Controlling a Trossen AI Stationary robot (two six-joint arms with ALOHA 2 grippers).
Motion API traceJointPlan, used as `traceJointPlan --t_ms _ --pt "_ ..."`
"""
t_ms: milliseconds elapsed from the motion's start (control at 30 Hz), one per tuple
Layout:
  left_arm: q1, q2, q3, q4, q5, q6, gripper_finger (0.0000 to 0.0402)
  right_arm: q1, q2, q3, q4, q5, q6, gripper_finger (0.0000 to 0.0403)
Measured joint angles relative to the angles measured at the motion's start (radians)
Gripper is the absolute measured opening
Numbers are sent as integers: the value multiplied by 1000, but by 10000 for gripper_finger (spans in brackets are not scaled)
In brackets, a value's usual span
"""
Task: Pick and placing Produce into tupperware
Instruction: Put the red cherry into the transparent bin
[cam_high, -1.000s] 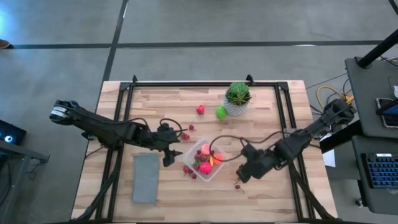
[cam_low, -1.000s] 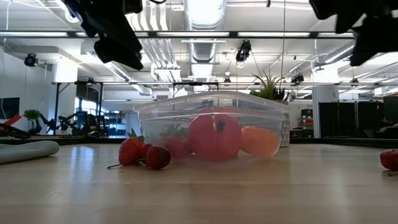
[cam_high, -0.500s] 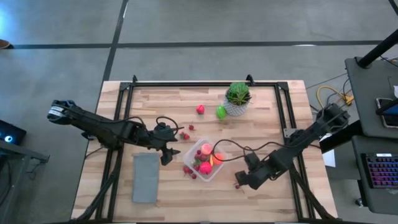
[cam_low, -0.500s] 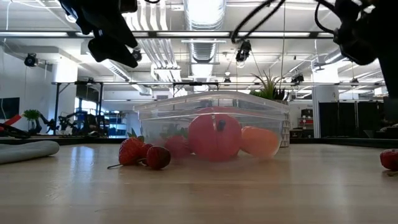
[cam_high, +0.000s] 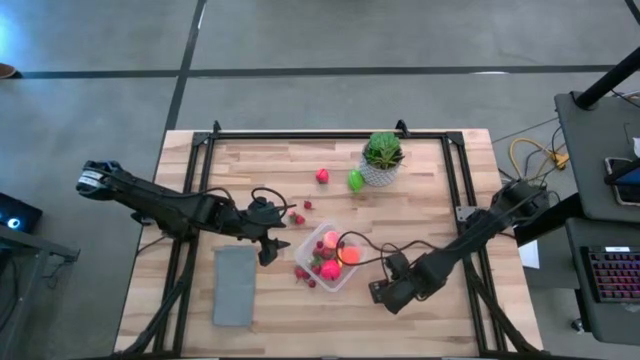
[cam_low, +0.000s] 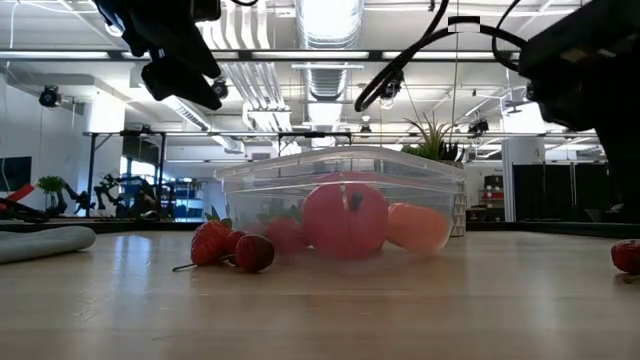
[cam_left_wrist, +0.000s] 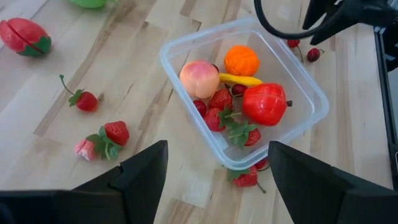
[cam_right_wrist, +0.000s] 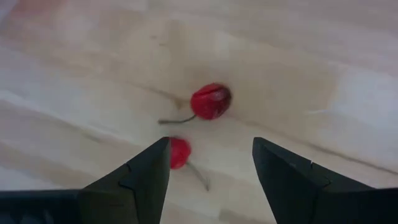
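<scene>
The clear tupperware (cam_high: 336, 262) sits mid-table and holds a pink peach, an orange, a yellow piece, a red tomato and strawberries (cam_left_wrist: 219, 99). Two red cherries (cam_right_wrist: 211, 102) lie on the wood to its right. My right gripper (cam_right_wrist: 211, 146) hovers open above them, with one cherry (cam_right_wrist: 179, 153) beside a finger. In the high view it is over that spot (cam_high: 384, 294). My left gripper (cam_left_wrist: 217, 149) is open and hangs above the table left of the box (cam_high: 270, 242). Loose strawberries (cam_low: 228, 245) rest on the table by the box's left wall.
A spiky plant in a white pot (cam_high: 383, 157) stands at the far side, with a green piece (cam_high: 355, 181) and a red piece (cam_high: 322, 176) beside it. A flat grey rectangle (cam_high: 235, 285) lies near left. More strawberries (cam_high: 298, 216) lie by my left gripper. Bare wood shows near right.
My right gripper has moved toward the table's near edge and slightly left, coming down over the two cherries to the right of the box. The produce and the box have stayed where they were.
</scene>
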Motion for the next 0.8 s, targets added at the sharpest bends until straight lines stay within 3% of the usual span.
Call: traceJointPlan --t_ms 800 --pt "0 0 0 0 -8 6 263 -54 38 -3 -22 29 9 214"
